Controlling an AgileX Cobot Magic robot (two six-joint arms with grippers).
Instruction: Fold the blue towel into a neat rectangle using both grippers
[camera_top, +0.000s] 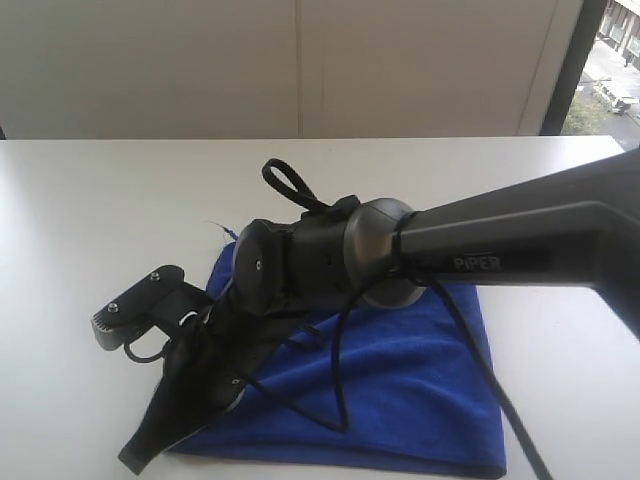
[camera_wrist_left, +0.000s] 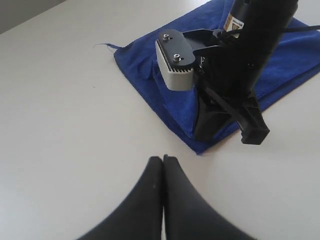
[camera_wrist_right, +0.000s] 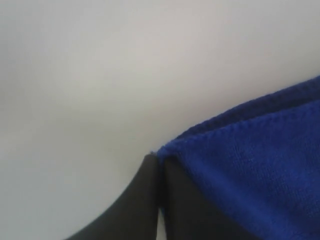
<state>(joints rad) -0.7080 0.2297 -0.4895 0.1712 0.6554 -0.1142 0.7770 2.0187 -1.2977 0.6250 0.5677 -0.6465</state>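
The blue towel lies folded on the white table, in front of centre. The right arm reaches across it from the right. My right gripper points down at the towel's front left corner. In the right wrist view my right gripper is shut, and the blue towel runs up one finger with its hemmed corner caught at the tips. My left gripper is shut on nothing over bare table, a short way from that corner of the blue towel. It does not show in the exterior view.
The right arm's looping black cables hang over the towel, and its wrist camera housing is just left of the towel. A pale wall stands behind the table's far edge, and a window is at the far right. Bare tabletop lies to the left.
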